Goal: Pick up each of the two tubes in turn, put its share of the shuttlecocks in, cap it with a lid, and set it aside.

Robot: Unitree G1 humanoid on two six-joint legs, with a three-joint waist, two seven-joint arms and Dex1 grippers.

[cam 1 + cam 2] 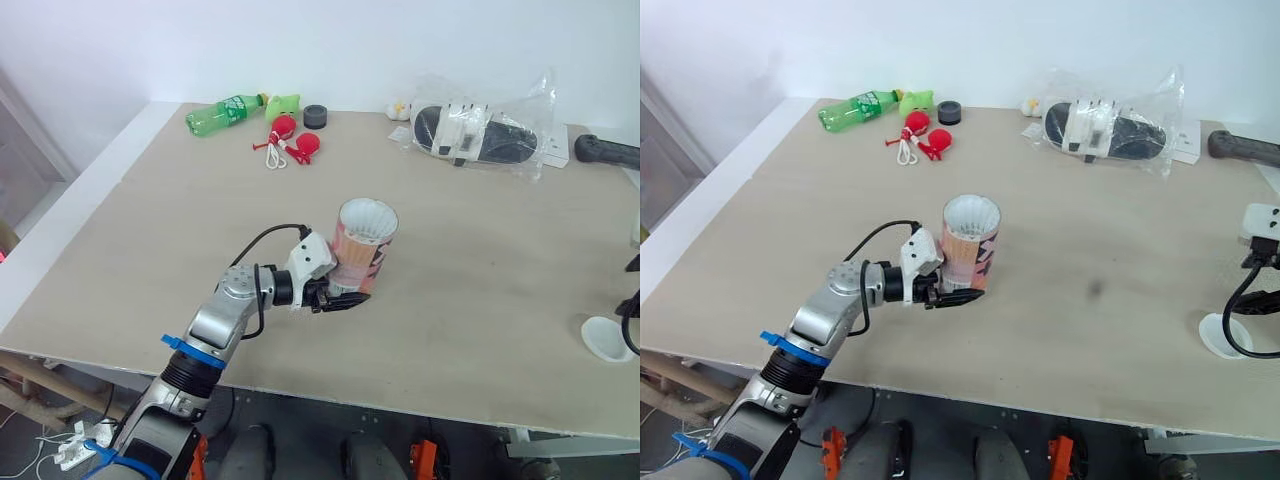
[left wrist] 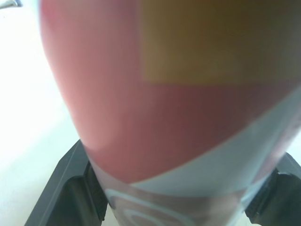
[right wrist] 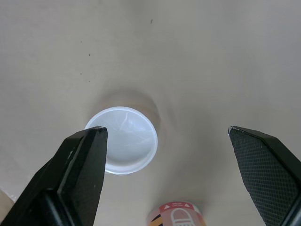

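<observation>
A red and pink patterned tube [image 1: 362, 252] is held upright just above the middle of the table, its open mouth showing white shuttlecock feathers [image 1: 367, 218]. My left gripper [image 1: 345, 293] is shut on the tube's lower part; in the left wrist view the tube [image 2: 178, 117] sits between the black fingers [image 2: 66, 188]. At the table's right edge a white lid [image 1: 607, 337] lies flat. My right gripper [image 3: 165, 129] hangs open above the lid [image 3: 124, 140], touching nothing. The top of a red-patterned tube [image 3: 176, 214] shows in the right wrist view.
At the back of the table [image 1: 150, 240] lie a green bottle [image 1: 222, 113], red toys on a white cord [image 1: 290, 142], a black roll [image 1: 315, 116], a clear plastic bag of black items [image 1: 480, 130] and a black handle [image 1: 605, 150].
</observation>
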